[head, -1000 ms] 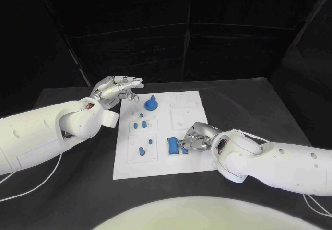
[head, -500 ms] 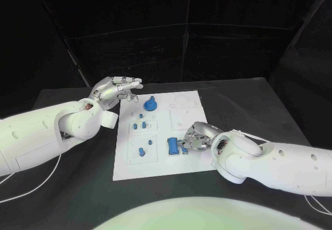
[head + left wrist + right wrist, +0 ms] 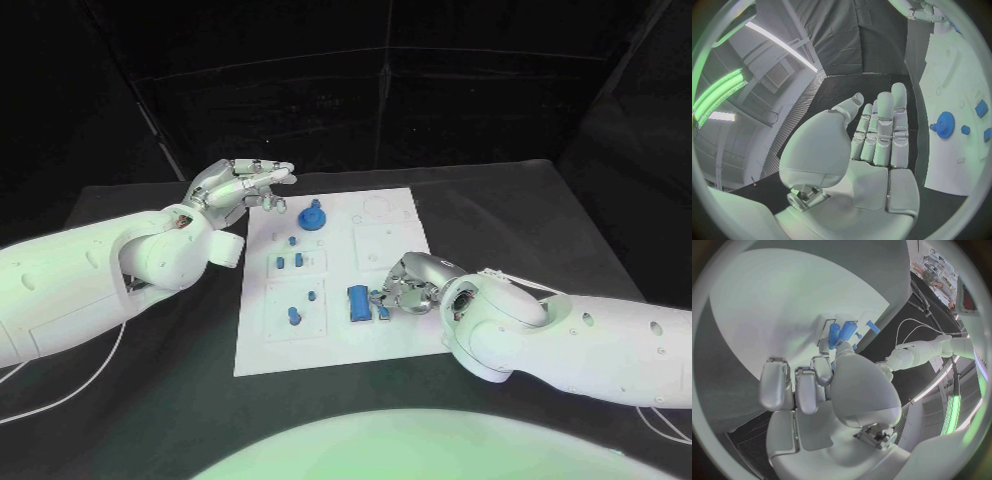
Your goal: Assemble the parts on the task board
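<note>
Right hand (image 3: 408,285): set low on the task board (image 3: 397,240), at about 5 o'clock from the board's centre. Its fingers are curled around a small blue cylindrical part (image 3: 382,306), which is held just beside a larger blue rectangular block (image 3: 356,303) standing in the board. In the right wrist view the same hand (image 3: 826,385) is seen with its fingertips closed on the cylindrical part (image 3: 834,334), a second blue piece lying against it; whether the two touch cannot be told.

Left hand (image 3: 235,184): held off the board's far left corner, at about 10 o'clock from its centre. Nothing is gripped; in the left wrist view the hand (image 3: 873,145) is shown flat, fingers straight and side by side, thumb apart.

Board: white, flat, matte, marked with shallow square recesses and faint circles. A blue gear-like round part (image 3: 313,215) with a raised knob is seated near the far edge. Small blue pegs (image 3: 290,261) are stood in the left-hand recesses, one more (image 3: 294,316) lower down. Table (image 3: 562,225): black, dull cloth-like surface.
</note>
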Robot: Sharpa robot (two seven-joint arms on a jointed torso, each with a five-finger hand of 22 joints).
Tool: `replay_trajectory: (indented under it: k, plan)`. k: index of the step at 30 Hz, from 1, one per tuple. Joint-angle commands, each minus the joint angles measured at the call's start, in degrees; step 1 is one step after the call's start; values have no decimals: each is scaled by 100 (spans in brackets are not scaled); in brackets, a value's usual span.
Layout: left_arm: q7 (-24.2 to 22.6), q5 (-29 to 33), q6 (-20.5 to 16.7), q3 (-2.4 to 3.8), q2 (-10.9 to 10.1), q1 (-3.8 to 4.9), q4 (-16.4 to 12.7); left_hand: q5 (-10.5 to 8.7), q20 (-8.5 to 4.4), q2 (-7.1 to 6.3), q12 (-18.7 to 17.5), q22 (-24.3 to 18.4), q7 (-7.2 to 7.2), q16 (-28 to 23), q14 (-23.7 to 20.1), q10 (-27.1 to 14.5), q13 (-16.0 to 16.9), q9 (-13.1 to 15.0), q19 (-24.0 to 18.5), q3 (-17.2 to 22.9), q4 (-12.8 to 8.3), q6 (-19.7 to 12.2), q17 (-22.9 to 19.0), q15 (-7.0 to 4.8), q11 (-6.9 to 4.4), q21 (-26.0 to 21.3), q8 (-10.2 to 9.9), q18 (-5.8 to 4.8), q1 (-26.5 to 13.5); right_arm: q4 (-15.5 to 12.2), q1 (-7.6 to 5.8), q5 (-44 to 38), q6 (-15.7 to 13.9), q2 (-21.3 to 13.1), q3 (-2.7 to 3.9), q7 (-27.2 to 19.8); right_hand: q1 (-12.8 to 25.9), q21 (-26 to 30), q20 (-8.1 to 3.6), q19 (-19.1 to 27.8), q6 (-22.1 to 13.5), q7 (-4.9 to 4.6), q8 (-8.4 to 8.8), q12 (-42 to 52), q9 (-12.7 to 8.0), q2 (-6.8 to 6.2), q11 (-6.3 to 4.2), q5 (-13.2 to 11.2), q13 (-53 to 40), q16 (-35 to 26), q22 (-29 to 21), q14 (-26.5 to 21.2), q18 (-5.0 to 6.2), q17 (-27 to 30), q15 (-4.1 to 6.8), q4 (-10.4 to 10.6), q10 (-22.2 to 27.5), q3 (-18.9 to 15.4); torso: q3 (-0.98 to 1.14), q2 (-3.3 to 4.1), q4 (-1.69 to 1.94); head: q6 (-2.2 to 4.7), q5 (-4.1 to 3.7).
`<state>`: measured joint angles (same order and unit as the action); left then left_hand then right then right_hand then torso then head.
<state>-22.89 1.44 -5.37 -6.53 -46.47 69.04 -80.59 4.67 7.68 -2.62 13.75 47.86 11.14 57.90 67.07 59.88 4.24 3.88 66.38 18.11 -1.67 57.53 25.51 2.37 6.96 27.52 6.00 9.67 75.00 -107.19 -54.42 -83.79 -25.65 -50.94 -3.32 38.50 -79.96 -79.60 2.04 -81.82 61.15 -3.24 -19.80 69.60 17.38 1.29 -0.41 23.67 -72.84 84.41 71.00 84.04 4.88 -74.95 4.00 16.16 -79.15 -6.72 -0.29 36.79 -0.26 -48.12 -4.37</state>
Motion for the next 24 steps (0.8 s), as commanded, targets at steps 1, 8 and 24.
replay_trajectory:
  k: [1, 8, 24]
  plan:
    - [-5, 13, 83, 4, 5, 9, -4, 9, 25, 23, 8, -6, -7, 19, -43, -32, -1, 0, -30, -39, -1, -52, -6, -16, 9, -38, 33, 74, 9, 2, -2, -107, 208, -30, -6, 140, 32, -21, -14, -28, 34, -2, -28, 24, -2, -24, -56, 0, -10, 10, 4, 403, -108, -559, 56, 7, -71, -16, -2, -1, -1, -8, -14]
    - [0, 13, 85, 4, 2, 9, -6, 9, 25, 23, 8, -6, -7, 19, -43, -32, -1, 0, -30, -39, -1, -52, -6, -16, 9, -38, 33, 74, 9, 14, -2, -113, 335, -66, -6, 216, 41, -21, -15, -28, 37, -1, -32, 22, 2, -31, -56, -5, -9, 8, 5, 403, -108, -558, 57, 10, -71, -19, -3, 1, 0, -16, -31]
    - [8, 13, 92, 3, 9, 9, 0, 9, 25, 23, 8, -6, -7, 19, -43, -32, -1, 0, -30, -39, -1, -52, -6, -16, 9, -38, 33, 74, 9, 38, -2, -119, 404, -56, -6, 226, 123, -17, -22, -25, 35, -3, -48, 19, 23, -40, -56, -35, -11, 5, 0, 402, -108, -556, 61, 36, -74, -41, -2, 2, 0, -32, -37]
